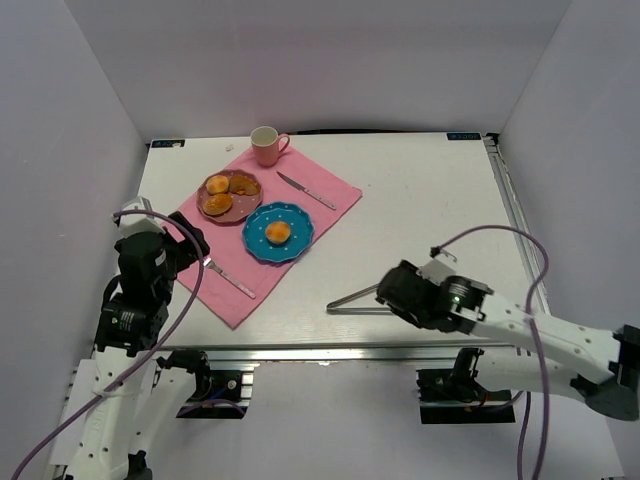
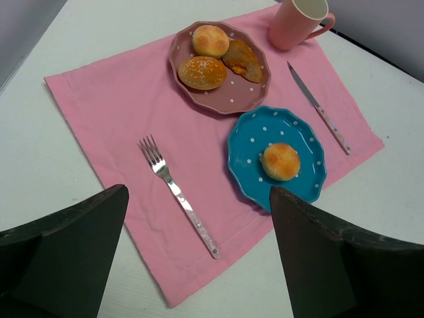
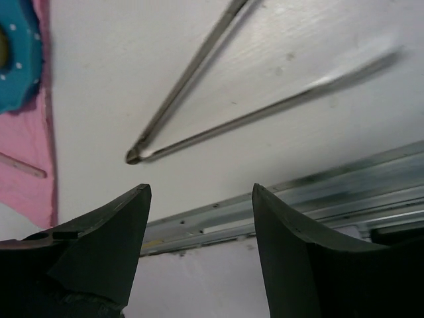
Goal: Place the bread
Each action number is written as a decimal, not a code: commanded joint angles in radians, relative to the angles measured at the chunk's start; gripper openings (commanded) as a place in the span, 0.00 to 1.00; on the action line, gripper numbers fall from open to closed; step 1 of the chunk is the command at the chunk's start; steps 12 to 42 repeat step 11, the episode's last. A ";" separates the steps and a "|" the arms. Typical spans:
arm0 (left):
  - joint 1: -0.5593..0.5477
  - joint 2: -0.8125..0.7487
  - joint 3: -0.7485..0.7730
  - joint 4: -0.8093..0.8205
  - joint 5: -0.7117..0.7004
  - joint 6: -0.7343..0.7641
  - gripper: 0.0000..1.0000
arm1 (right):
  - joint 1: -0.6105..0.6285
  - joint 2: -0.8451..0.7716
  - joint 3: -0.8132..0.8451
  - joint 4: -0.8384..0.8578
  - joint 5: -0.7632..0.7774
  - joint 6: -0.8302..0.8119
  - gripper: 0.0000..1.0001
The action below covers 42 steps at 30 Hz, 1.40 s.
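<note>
Right gripper point(image 3: 200, 192) is spread open, nothing gripped. Metal tongs point(image 3: 134, 157) are seen on the white table point(image 1: 430, 190) just ahead, right of the pink placemat point(image 2: 112, 112). Left gripper point(image 2: 199, 195) is spread wide, empty, held above the placemat's near edge. The bread point(image 2: 281, 161) is seated on the blue dotted plate point(image 2: 248, 142), on the placemat's right part.

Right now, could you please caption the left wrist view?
Bread roll on blue plate, fork beside it, pink placemat beneath.

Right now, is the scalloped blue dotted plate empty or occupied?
Occupied: one small round golden bread roll sits near the middle of the blue plate.
</note>
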<state>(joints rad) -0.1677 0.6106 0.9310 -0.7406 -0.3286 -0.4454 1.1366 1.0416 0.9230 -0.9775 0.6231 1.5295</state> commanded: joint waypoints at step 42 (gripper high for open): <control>-0.004 0.014 0.054 0.020 -0.058 -0.007 0.98 | 0.011 -0.396 -0.161 0.008 0.159 -0.084 0.81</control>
